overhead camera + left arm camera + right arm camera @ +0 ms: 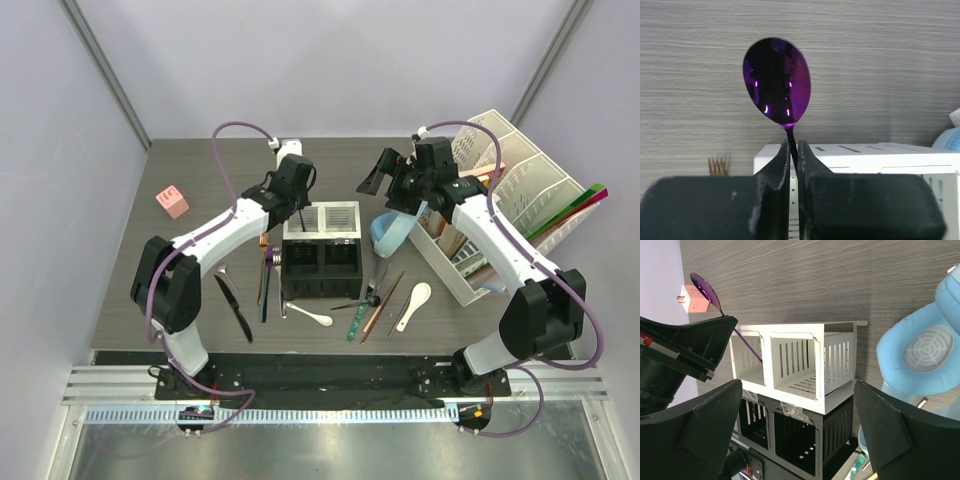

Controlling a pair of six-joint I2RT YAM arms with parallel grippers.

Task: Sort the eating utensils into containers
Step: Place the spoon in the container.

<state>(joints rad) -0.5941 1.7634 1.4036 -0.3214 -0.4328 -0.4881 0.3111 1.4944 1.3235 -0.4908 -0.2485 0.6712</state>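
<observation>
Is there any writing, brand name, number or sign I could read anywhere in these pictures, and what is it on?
No readable text in any view.
Pink block: dark marks only, no letters made out.
Green-patterned piece: a pattern, too small to read.
White slotted rack: any print on its contents is too small to read.
Purple spoon and caddy: no markings visible.

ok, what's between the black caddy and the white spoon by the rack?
Brown chopsticks and a green-patterned piece, lying side by side. Top view shows it.
</observation>
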